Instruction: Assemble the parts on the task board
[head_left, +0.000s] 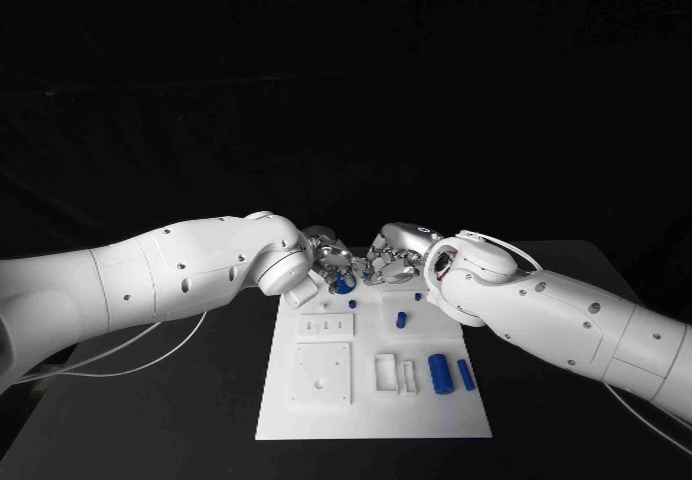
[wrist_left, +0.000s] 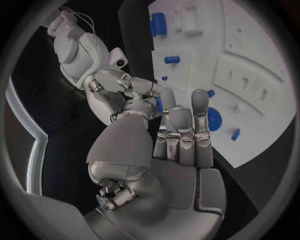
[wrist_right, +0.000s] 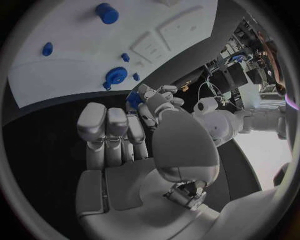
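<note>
White task board (head_left: 372, 420) lay mid-table. Left hand (head_left: 329, 262) and right hand (head_left: 392, 258) met above board's far edge, fingertips touching around small blue part (head_left: 345, 284); which hand actually held it could not be told. Blue gear (wrist_right: 115, 76) sat on board near that edge. Blue cylinders (head_left: 438, 373) stood toward right side, blue pegs (head_left: 401, 320) between.

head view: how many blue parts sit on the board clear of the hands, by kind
cylinders: 2
pegs: 3
total: 5
</note>
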